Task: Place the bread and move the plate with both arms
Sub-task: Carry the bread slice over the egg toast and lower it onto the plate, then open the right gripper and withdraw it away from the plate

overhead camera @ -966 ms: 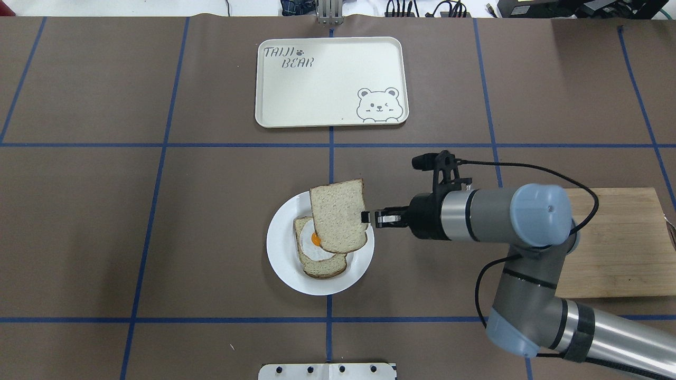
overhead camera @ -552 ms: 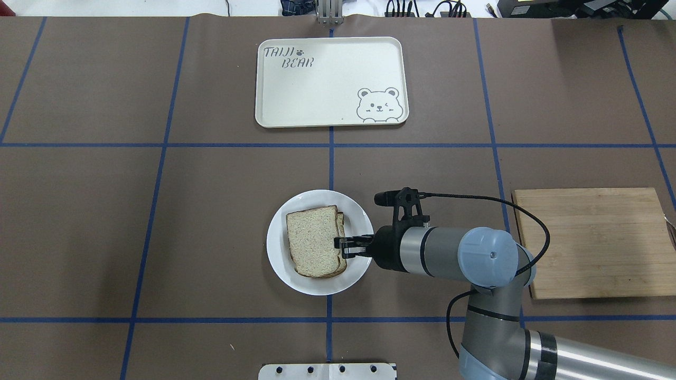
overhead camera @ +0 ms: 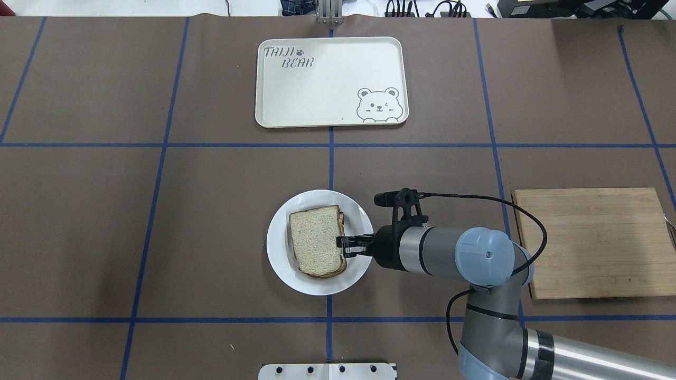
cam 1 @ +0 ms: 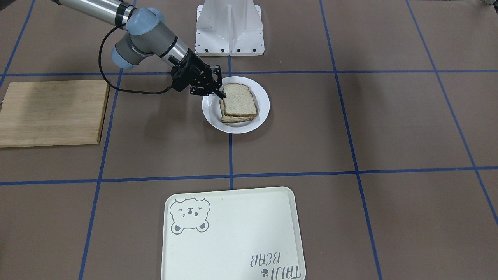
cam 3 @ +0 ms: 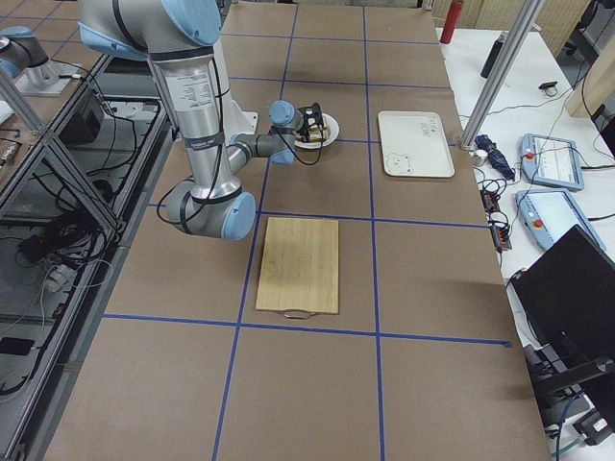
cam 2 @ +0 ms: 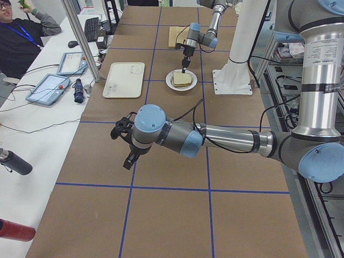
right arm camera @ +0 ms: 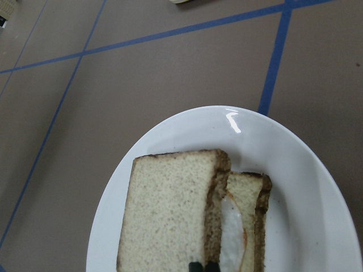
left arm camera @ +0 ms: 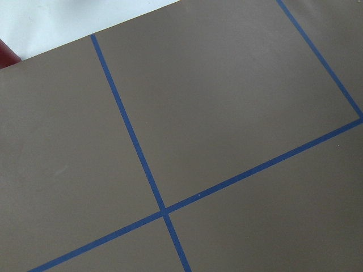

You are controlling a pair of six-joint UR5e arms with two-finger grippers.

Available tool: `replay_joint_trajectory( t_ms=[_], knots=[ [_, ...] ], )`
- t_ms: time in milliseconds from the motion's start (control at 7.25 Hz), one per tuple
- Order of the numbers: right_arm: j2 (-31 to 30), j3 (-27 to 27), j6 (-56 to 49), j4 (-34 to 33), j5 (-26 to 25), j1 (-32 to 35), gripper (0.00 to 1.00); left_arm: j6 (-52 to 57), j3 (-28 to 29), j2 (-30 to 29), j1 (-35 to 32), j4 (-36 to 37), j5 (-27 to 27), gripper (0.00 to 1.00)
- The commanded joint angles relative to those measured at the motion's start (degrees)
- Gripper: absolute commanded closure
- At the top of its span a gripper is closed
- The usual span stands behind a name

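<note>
Bread (overhead camera: 316,248) dropped onto egg slice (right arm camera: 249,192) on plate (overhead camera: 280,269); R end effector (overhead camera: 344,247), narrow, pinches its crust, so retreating w/o opening could drag it off.

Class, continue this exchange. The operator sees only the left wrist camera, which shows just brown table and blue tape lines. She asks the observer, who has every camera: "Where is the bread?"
Observer: The bread lies flat on the plate, on top of a slice with egg.
Operator: And the right gripper?
Observer: The right gripper has its tips at the bread's edge, over the plate. I cannot tell whether it grips.
Operator: How near is my own gripper to all that?
Observer: The left gripper hangs over bare table, well away from the plate, toward the table's left end.
</note>
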Motion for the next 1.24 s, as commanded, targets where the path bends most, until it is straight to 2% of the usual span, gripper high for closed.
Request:
replay_joint_trajectory(
  t_ms=[0,138,414,690,966,1103],
  knots=[
    [0.02,0.01,0.28,0.15,-0.18,0.31,0.39,0.09,-0.03,0.0,0.0,-0.09,0.02,0.01],
    [-0.07,0.27,0.11,0.06,-1.66,0.57,0.0,0.09,-0.03,0.0,0.0,-0.09,-0.07,0.01],
    [-0.16,1.58,0.2,-0.55,1.03,5.12,0.0,0.09,-0.12,0.0,0.0,-0.09,-0.07,0.01],
    [-2.52,2.73,0.73,-2.3,7.88,13.45,0.0,0.0,-0.73,-0.09,0.0,-0.09,-0.16,0.01],
    [-3.15,5.36,0.12,-16.47,16.56,24.24,0.0,-0.78,-1.79,-0.7,2.61,-2.45,-5.84,0.01],
    [-3.32,5.46,-3.28,-24.47,21.4,30.13,0.0,-10.19,-2.75,-1.05,5.6,-6.72,-5.09,0.01]
  ],
)
